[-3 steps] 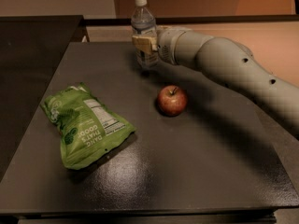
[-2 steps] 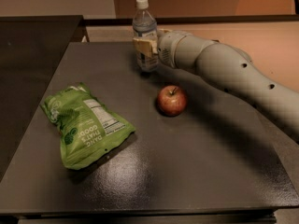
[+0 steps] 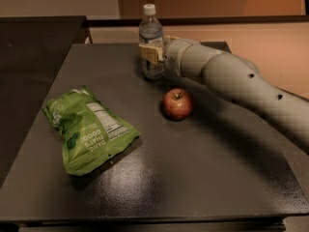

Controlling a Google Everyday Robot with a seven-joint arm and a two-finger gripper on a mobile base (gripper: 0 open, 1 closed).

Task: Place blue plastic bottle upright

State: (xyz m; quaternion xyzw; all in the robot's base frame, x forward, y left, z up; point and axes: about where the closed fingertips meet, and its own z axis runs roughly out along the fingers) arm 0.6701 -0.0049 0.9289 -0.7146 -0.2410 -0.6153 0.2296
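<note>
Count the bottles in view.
1. The blue plastic bottle stands upright at the far edge of the table, gripper opening around its middle; none seems hidden.

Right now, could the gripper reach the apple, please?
Probably not yet: the gripper, far back on the table, has its jaws around the upright bottle; the apple lies close by with nothing between.

The blue plastic bottle [image 3: 150, 33] is seen upright near the far edge of the desk [image 3: 203, 168], loosely encircled at mid-height by the opening end effector [image 3: 152, 56]. An apple [image 3: 177, 104] is set nearby; a green snack bag [image 3: 87, 128] is laid well apart, leftward.
</note>
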